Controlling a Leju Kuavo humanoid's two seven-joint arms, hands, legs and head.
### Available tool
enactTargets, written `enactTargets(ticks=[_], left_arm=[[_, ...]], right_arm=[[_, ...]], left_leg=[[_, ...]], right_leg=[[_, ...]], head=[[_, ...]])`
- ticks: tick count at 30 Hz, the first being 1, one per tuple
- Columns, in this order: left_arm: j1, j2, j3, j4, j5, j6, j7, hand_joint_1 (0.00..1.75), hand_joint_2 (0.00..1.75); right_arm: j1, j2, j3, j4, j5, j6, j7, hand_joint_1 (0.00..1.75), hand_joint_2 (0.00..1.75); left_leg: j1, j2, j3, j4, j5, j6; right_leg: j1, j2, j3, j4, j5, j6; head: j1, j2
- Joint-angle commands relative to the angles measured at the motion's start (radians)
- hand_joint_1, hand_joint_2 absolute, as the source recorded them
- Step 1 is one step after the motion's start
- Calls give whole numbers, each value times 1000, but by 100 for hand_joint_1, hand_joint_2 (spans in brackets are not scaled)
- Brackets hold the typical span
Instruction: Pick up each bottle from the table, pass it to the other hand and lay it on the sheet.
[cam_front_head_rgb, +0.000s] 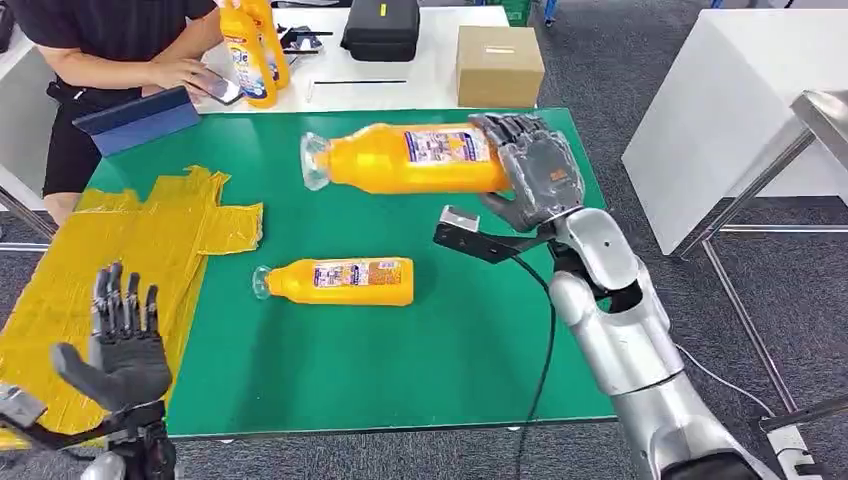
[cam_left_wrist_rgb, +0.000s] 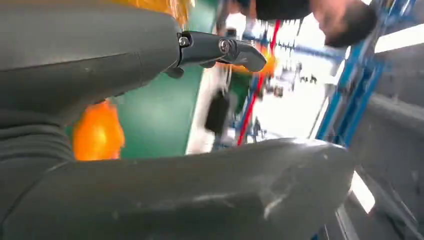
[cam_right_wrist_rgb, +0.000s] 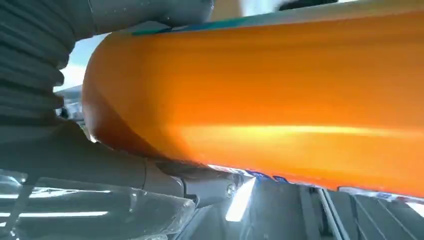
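The left hand (cam_front_head_rgb: 122, 345) is nearest, raised at the near left corner of the green surface (cam_front_head_rgb: 440, 350), palm up with fingers spread and nothing in it; it hangs over the near edge of the yellow sheet (cam_front_head_rgb: 120, 260), which lies crumpled along the surface's left side. In the left wrist view the hand's fingers (cam_left_wrist_rgb: 225, 50) stand apart, with a blurred orange shape beyond them. The right hand (cam_front_head_rgb: 535, 170) is over the far right part of the surface, its fingers wrapped around the base of an orange bottle (cam_front_head_rgb: 410, 158), which it holds lying sideways, clear cap pointing toward the sheet. The right wrist view shows that bottle's orange body (cam_right_wrist_rgb: 280, 110) pressed close against the hand. A second bottle (cam_front_head_rgb: 340, 281) lies on its side near the middle of the surface, between the sheet and the right arm, cap also toward the sheet. Beyond the surface's far edge stands a white table (cam_front_head_rgb: 420, 75) with two upright orange bottles (cam_front_head_rgb: 255, 50), a black case (cam_front_head_rgb: 381, 30) and a cardboard box (cam_front_head_rgb: 498, 65). A person (cam_front_head_rgb: 110, 40) stands at that table's left end, a phone (cam_front_head_rgb: 222, 88) in hand.
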Motion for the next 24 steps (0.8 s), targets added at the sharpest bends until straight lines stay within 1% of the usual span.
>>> enactTargets(ticks=[1, 3, 4, 7, 8, 11, 15, 16, 19, 20, 22, 24], left_arm=[[-93, 58, -173, 104, 11, -2, 5, 0, 0], [-93, 58, -173, 104, 11, -2, 5, 0, 0], [-93, 58, -173, 104, 11, -2, 5, 0, 0], [-93, 58, -173, 104, 11, -2, 5, 0, 0], [-93, 63, -174, 108, 11, -5, 4, 0, 0], [-127, 42, -189, 142, 8, -13, 3, 0, 0], [-178, 39, -211, 178, 27, 2, -4, 0, 0], [-178, 42, -215, 172, 32, 7, -5, 0, 175], [-194, 43, -238, 179, 44, 17, -1, 0, 175], [-199, 39, -241, 182, 43, 20, -2, 0, 175], [-220, 23, -259, 199, 37, 33, 0, 0, 175], [-236, 13, -273, 208, 9, 73, -18, 0, 175]], right_arm=[[-52, 99, 67, -14, -69, -73, -3, 175, 175], [-52, 99, 67, -14, -69, -73, -3, 175, 175], [-52, 99, 67, -14, -69, -73, -3, 175, 175], [-52, 99, 67, -14, -69, -73, -3, 175, 175], [-55, 100, 65, -6, -74, -78, -5, 175, 175], [-50, 144, 69, 52, -109, -83, -7, 175, 175], [-40, 180, 85, 149, -168, -118, -26, 175, 175], [-28, 189, 88, 162, -187, -122, -35, 175, 175], [-23, 224, 95, 222, -227, -121, -45, 175, 175], [-26, 232, 94, 236, -233, -119, -45, 175, 175], [-45, 265, 85, 300, -253, -120, -45, 175, 175], [-61, 287, 71, 343, -268, -128, -47, 175, 175]], left_leg=[[-1, 2, 3, 0, -2, -3], [-2, 1, 1, 0, -1, -2], [-2, 2, 3, 0, -2, -3], [-2, 1, 0, 0, -1, -1], [-2, 1, 2, 0, -1, -2], [-2, 1, 2, 0, -1, -2], [-1, 1, 2, -1, -1, -2], [-1, 1, 5, -1, -2, -3], [-1, 1, 2, -1, -1, -2], [-1, 2, 4, -1, -1, -3], [-1, 2, 5, -1, -2, -3], [0, 1, 2, 0, -1, -2]], right_leg=[[-1, 1, 3, 1, -2, -1], [0, 0, 1, 0, -1, -1], [0, 1, 2, 1, -2, -1], [0, 0, 1, 0, -1, 0], [0, 1, 2, 0, -1, -1], [0, 0, 1, 0, -1, -1], [0, 0, 2, -1, -1, -1], [0, 0, 4, -1, -1, -2], [0, 0, 2, -1, -1, -1], [0, 1, 3, -1, -1, -1], [0, 1, 4, -1, -2, -1], [0, 0, 2, 0, -1, -1]], head=[[0, 0], [0, 0], [0, 0], [0, 0], [0, 0], [0, 0], [0, 0], [0, 0], [0, 0], [0, 0], [0, 0], [0, 0]])
